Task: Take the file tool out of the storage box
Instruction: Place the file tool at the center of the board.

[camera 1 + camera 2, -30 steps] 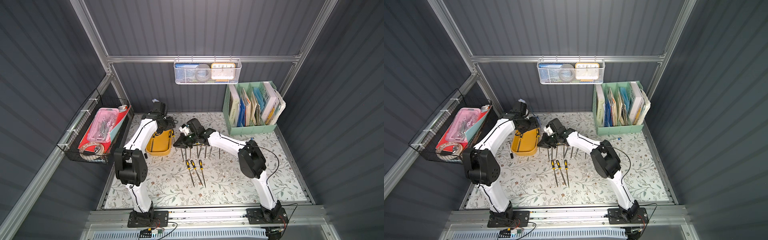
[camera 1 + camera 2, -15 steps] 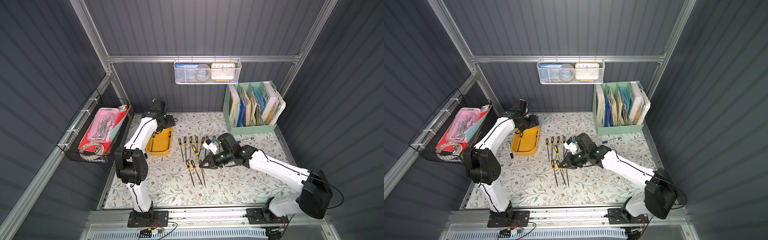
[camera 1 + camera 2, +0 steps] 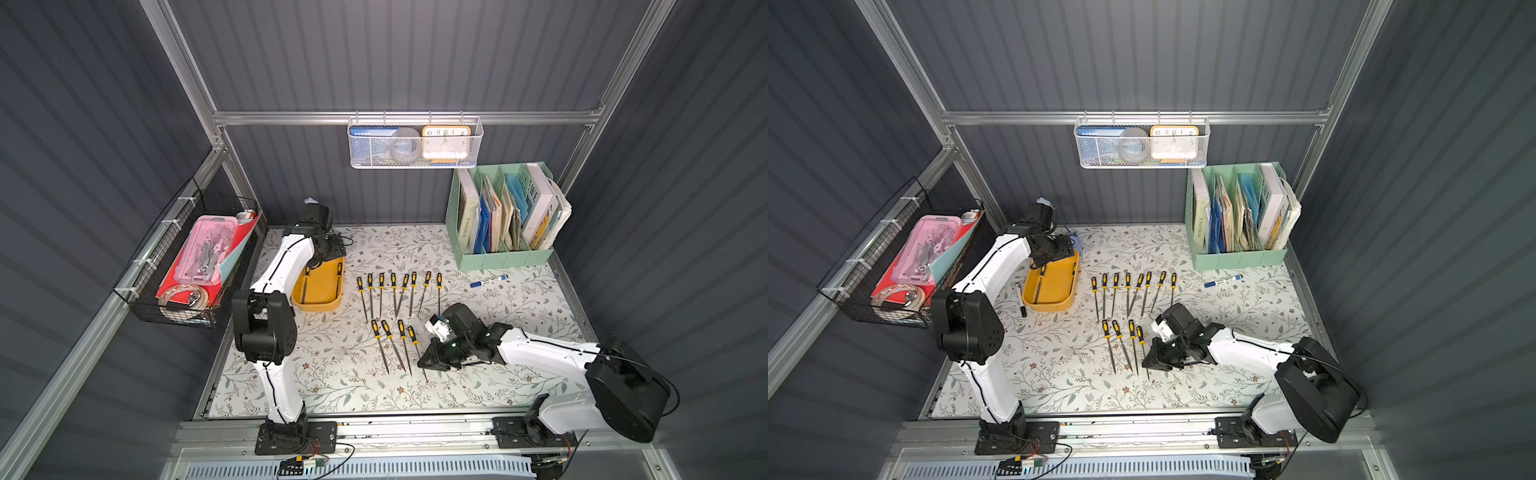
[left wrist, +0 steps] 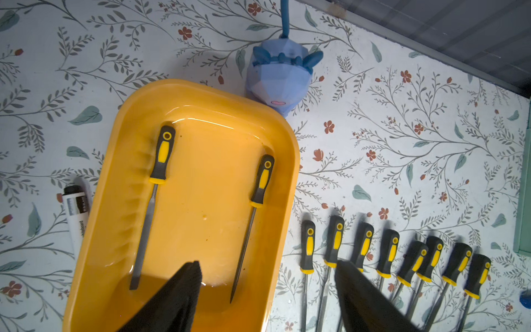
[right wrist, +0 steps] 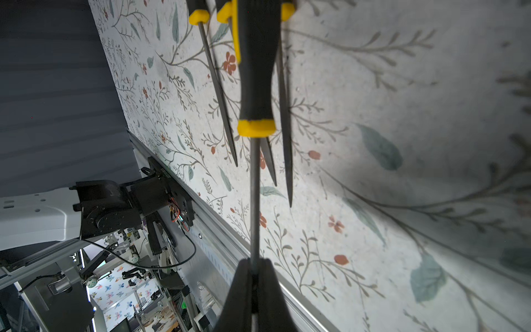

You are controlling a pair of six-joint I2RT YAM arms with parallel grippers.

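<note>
The storage box (image 3: 322,306) (image 3: 1054,308) (image 4: 207,172) is a shallow mustard-yellow tub at the back left of the flowered mat. Two file tools lie inside it, one (image 4: 162,155) by one long wall and one (image 4: 261,181) by the opposite wall. My left gripper (image 4: 267,264) (image 3: 328,249) hangs open above the box's far end, holding nothing. My right gripper (image 5: 253,267) (image 3: 422,363) is shut on the thin blade of another black-and-yellow file (image 5: 255,72) (image 3: 412,334), at the right end of the front row of files.
Several files (image 3: 395,286) lie in a back row on the mat, and three (image 3: 388,332) lie in front. A blue toy (image 4: 278,74) and a black marker (image 4: 76,212) flank the box. A blue marker (image 3: 488,281), a mint organiser (image 3: 503,257) and a black wire basket (image 3: 187,266) border the mat.
My right arm has swung from beside the box toward the front right, carrying the file down to the front row. The left gripper stayed open over the box.
</note>
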